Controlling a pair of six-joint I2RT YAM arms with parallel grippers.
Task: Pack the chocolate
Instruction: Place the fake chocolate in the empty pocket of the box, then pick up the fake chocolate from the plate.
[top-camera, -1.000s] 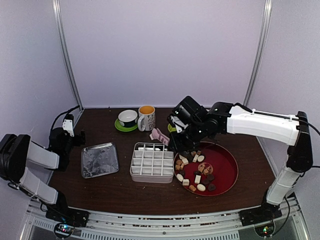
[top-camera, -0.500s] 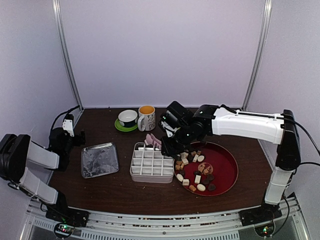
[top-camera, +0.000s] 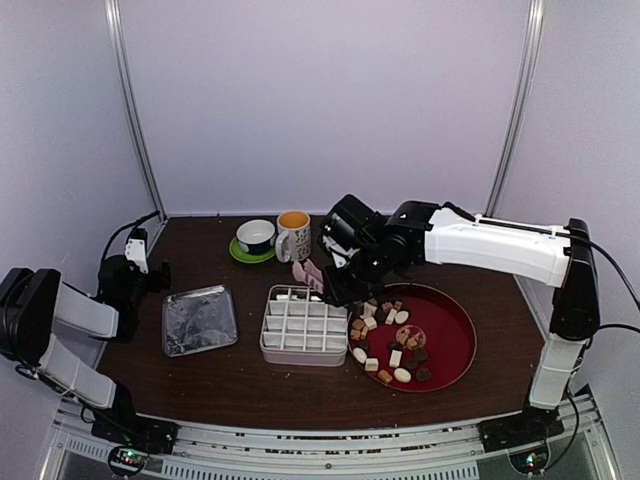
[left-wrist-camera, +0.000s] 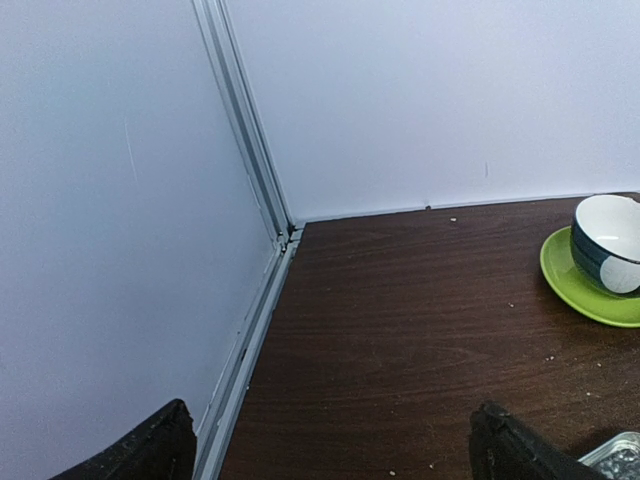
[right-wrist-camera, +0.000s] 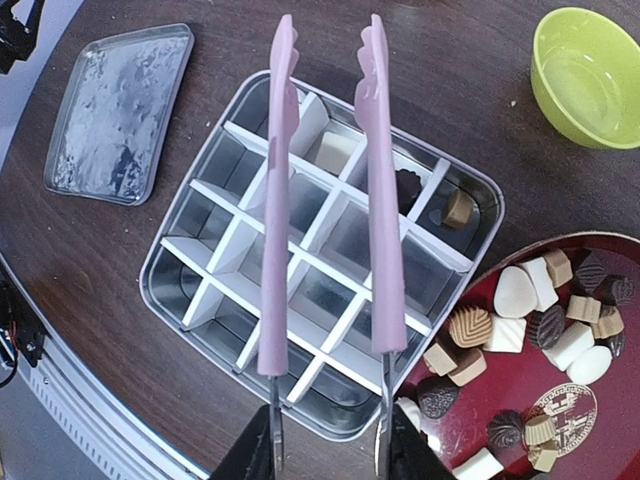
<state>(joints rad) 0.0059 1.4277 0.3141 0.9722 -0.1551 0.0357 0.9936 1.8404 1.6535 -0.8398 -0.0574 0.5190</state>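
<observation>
Your right fingers (right-wrist-camera: 255, 462) are above the tin (top-camera: 300, 352). They are clamped on the tongs (right-wrist-camera: 377, 200), whose tips now stand apart with nothing between them. Most chocolate (right-wrist-camera: 515, 295) lies in the tray, and three pieces sit in the tin's back row. Your left fingers (left-wrist-camera: 505, 450) stay spread wide, holding nothing.

Shiny metal tin (right-wrist-camera: 195, 220), matt pink plastic tongs (right-wrist-camera: 378, 200), glossy red tray (top-camera: 450, 330), smooth chocolate (right-wrist-camera: 515, 292), dark wood-grain table (left-wrist-camera: 420, 320).
</observation>
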